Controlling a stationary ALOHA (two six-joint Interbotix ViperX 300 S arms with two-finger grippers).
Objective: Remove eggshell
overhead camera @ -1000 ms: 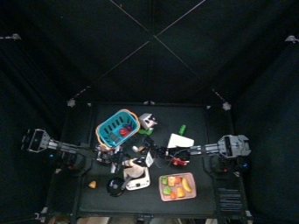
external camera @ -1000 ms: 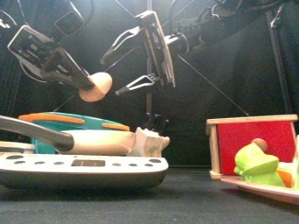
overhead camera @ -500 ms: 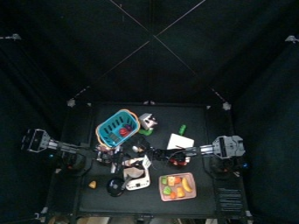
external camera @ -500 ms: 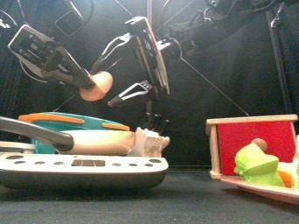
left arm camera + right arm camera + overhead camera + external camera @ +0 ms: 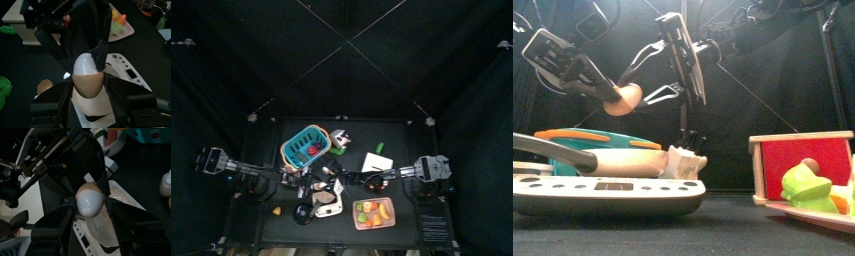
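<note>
My left gripper (image 5: 609, 98) is shut on an egg (image 5: 624, 97) and holds it in the air above the white toy stove. In the left wrist view the egg (image 5: 87, 74) is bare white at the outer end and has brown shell at the gripped end. My right gripper (image 5: 651, 90) comes in from the right, and its jaws are closed on the egg's white end (image 5: 91, 199). In the top view both grippers meet over the toy stove. A loose piece of brown shell (image 5: 45, 86) lies below.
A blue basket (image 5: 306, 145) stands at the back left. A pink tray of toy food (image 5: 800, 165) is at the front right. A grey pan handle (image 5: 593, 140) lies across the toy stove. A white and green item (image 5: 376, 160) lies behind the right arm.
My right gripper has moved left and closer, so its jaws are now closed on the egg's white end. The left gripper and egg have stayed still.
</note>
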